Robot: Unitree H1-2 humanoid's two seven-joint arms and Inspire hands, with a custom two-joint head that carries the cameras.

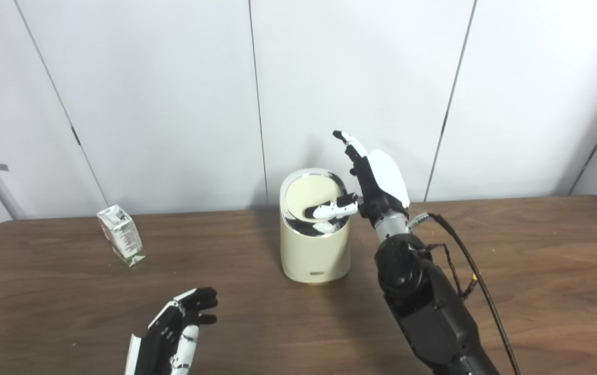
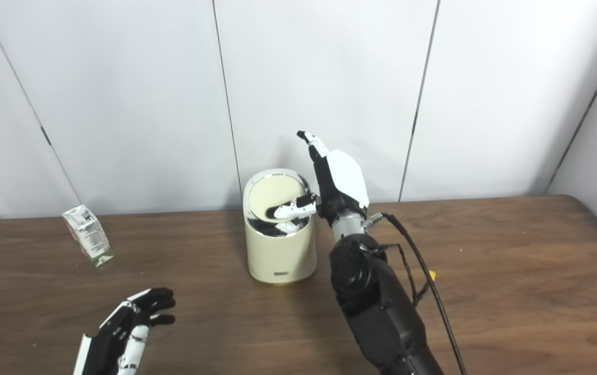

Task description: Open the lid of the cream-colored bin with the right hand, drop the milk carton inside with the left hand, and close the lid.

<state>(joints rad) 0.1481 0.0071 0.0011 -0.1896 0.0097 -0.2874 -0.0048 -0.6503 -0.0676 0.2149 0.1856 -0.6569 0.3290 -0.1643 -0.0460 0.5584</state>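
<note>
So you are at the first step: your right hand (image 1: 376, 182) stands upright just right of the bin (image 1: 315, 245), its fingers (image 1: 345, 139) together and pointing up, with the thumb (image 1: 332, 209) reaching left over the rim and resting on the shut lid (image 1: 311, 195). It grips nothing; the thumb only presses. The lid sits flush, and a dark reflection shows at the near side of the chrome ring, so by my reading the opening is yet to come. The carton (image 1: 121, 234) sits far left on the bench (image 1: 537, 271), tilted, well apart from the bin and from both hands. Your left hand (image 1: 178, 325) hangs low at the near left, fingers loosely curled and apart, holding nothing. Left to do, then: push the lid down and hold it, fetch the carton with the left hand, carry it over the mouth, drop it in, and let the lid shut. Watch that the thumb may slip off the smooth lid while the left arm travels. By count: one bin, one lid, one carton, two hands, one bench; a small yellow plug sits on the right arm's cable.
</note>
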